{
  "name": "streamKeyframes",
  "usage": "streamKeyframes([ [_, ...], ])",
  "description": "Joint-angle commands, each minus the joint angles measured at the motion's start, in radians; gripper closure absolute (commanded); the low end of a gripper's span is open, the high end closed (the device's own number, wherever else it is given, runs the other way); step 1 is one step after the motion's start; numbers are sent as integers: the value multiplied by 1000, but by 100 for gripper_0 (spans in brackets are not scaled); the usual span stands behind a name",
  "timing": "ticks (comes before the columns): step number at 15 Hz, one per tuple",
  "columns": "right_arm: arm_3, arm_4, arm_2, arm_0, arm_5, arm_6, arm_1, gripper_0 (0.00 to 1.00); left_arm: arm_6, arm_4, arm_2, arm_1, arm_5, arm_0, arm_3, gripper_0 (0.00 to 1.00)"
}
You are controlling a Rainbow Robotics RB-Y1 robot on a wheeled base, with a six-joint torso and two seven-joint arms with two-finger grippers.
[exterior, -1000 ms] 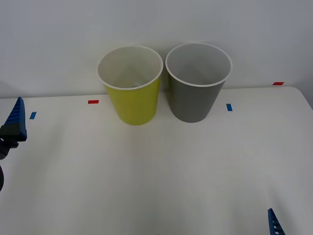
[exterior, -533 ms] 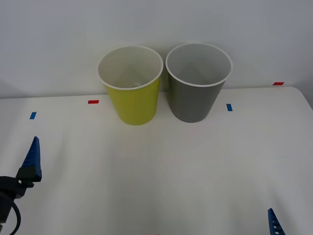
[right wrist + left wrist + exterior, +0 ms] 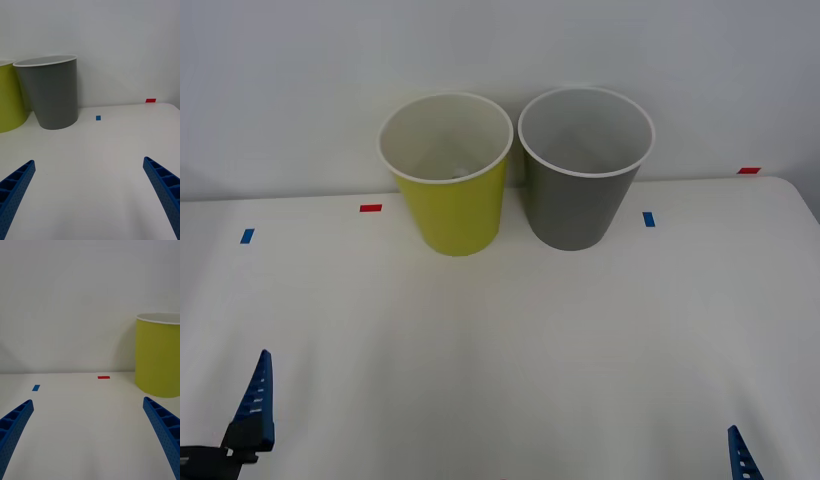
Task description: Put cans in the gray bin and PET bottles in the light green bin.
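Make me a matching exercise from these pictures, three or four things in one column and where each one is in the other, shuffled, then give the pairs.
Things:
1. light green bin
2. gray bin
3. left gripper
4. right gripper

Places, as seen in the front view:
A. low at the table's right edge, open
B. back of the table, right of its twin
C. low at the table's left edge, open
D. back of the table, left of its twin

Pairs: 1-D, 2-B, 3-C, 4-A

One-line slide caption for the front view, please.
Light green bin and gray bin side by side at the table's far edge; both end effectors low, near corners.
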Motion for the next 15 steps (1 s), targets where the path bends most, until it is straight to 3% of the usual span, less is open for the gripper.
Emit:
streamKeyframes([
  [1,0,0,0,0,0,0,0,0,21,-58,-3,-2,-43,77,5,0],
  [6,0,0,0,0,0,0,0,0,38,-83,-84,-2,-227,138,117,0],
  [15,0,0,0,0,0,0,0,0,36,-109,-89,-2,-252,166,117,0],
])
